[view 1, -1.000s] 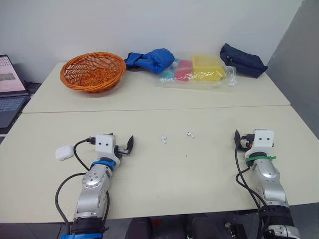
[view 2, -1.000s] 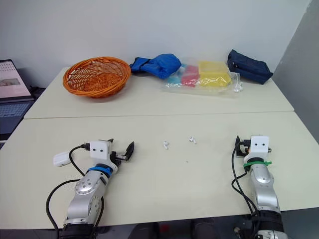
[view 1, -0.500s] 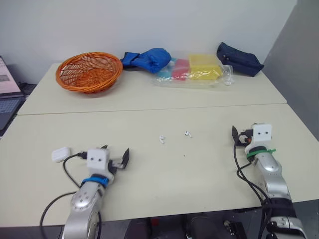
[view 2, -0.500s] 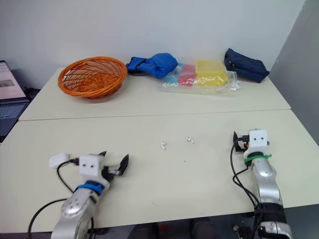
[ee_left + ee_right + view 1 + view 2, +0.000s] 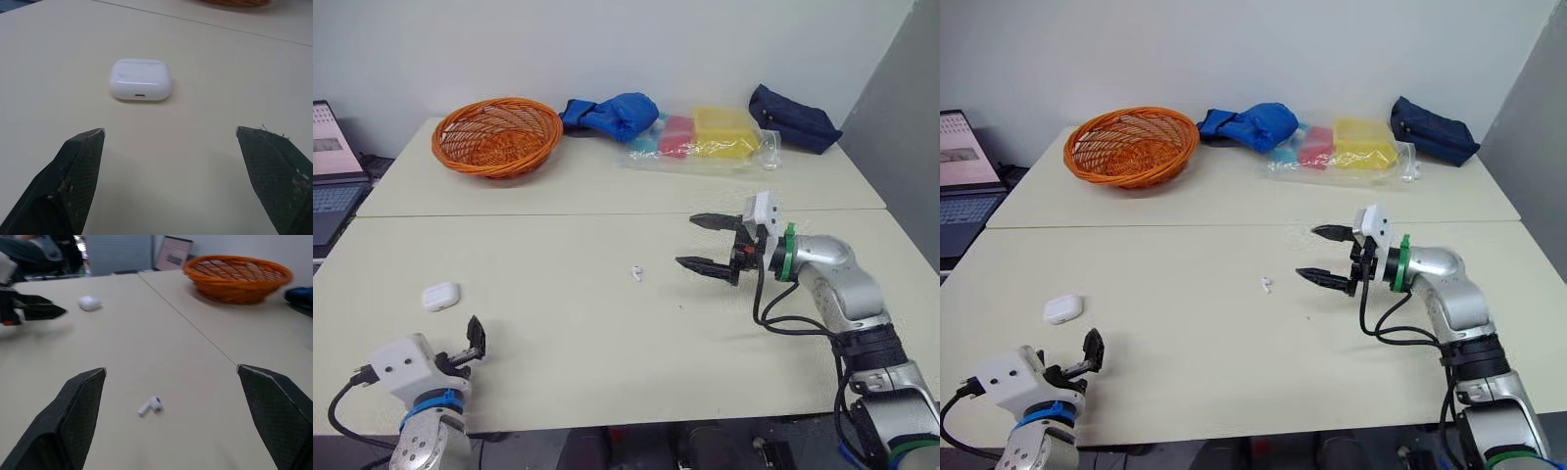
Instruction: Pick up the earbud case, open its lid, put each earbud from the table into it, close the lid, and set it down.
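L gripper [image 5: 169, 131] at near edge of surface [image 5: 607, 362], fingers wide apart, aimed at closed earbud case [image 5: 440, 295], which lies flat just ahead, untouched. Mid-surface: one earbud [image 5: 634, 274]; R gripper [image 5: 684, 240] near it, fingers spread, forearm bent inward, tips pointing left. Far side: orange basket [image 5: 496, 135], blue bundle [image 5: 612, 115], bagged boxes [image 5: 705, 137], navy pouch [image 5: 791, 117].

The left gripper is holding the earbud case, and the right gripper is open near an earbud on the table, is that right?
Not quite. The earbud case lies on the table, apart from the open left gripper, as the left wrist view shows. The right gripper is open near an earbud on the table.
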Robot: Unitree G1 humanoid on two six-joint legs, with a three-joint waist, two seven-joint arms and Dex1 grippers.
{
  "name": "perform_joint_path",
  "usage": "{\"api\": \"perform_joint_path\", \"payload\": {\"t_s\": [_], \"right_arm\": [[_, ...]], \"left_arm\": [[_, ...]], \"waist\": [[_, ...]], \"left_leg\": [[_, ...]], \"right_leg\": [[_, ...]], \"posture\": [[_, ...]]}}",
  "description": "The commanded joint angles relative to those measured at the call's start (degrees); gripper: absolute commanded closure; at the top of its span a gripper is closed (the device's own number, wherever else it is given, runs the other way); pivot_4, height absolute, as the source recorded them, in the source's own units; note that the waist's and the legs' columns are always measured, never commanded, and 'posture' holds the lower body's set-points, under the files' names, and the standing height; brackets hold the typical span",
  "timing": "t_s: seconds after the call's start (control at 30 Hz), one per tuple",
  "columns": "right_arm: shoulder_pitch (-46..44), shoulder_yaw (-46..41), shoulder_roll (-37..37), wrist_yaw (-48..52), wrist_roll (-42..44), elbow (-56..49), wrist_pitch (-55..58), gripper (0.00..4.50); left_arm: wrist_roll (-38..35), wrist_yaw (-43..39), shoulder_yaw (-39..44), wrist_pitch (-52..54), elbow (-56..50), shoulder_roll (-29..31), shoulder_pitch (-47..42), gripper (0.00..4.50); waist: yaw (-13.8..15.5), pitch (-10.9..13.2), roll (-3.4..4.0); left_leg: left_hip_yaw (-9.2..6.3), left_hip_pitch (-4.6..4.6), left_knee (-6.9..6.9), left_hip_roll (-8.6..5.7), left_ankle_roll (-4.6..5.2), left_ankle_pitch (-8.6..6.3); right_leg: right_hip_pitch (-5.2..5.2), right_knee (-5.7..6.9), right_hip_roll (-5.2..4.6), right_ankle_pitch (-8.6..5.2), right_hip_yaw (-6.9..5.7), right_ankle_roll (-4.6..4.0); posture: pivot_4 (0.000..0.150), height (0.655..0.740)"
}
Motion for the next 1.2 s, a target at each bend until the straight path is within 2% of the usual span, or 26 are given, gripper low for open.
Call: {"api": "perform_joint_path", "payload": {"t_s": [0.03,0.13,0.4,0.77,1.2], "right_arm": [[-2.2,1.5,-1.0,3.6,3.0,-5.8,4.2,0.0],[-3.8,2.3,0.6,2.4,2.0,-6.0,4.1,0.0],[-4.7,1.1,1.1,0.7,3.4,-9.2,6.5,0.0],[-3.9,0.2,-0.1,1.5,5.1,-10.1,7.0,0.0],[-8.3,-0.6,1.1,-0.3,8.4,-11.6,10.1,0.0]], "left_arm": [[-2.2,-1.0,3.6,-1.0,2.9,2.1,-2.0,0.02],[-4.7,-4.5,3.3,0.8,8.9,4.8,-6.1,0.02],[-3.3,-3.9,4.4,-1.0,14.8,6.8,-8.1,0.02],[-2.0,-2.8,5.4,-2.8,21.3,10.4,-11.0,0.02],[-1.6,-5.6,4.3,-3.9,27.3,13.4,-15.7,0.02]], "waist": [[0.0,0.0,0.0],[0.0,0.0,0.0],[0.0,0.0,-0.03],[-0.1,0.0,-0.02],[0.0,0.0,-0.01]], "left_leg": [[0.0,0.01,0.0,0.01,0.0,0.0],[0.01,0.02,0.0,0.01,-0.01,0.0],[0.04,0.02,-0.02,0.07,-0.01,0.0],[0.05,0.11,-0.01,0.06,-0.01,0.0],[0.05,0.1,-0.02,0.09,-0.01,0.0]], "right_leg": [[0.0,0.0,0.0,0.0,-0.01,0.0],[0.0,0.02,0.0,0.0,-0.03,-0.01],[-0.02,0.06,-0.11,0.04,-0.02,0.04],[-0.02,0.19,-0.18,0.03,-0.07,-0.08],[-0.01,0.26,-0.17,0.06,-0.13,-0.11]], "posture": [[0.15,0.74],[0.15,0.74],[0.15,0.74],[0.15,0.74],[0.15,0.74]]}}
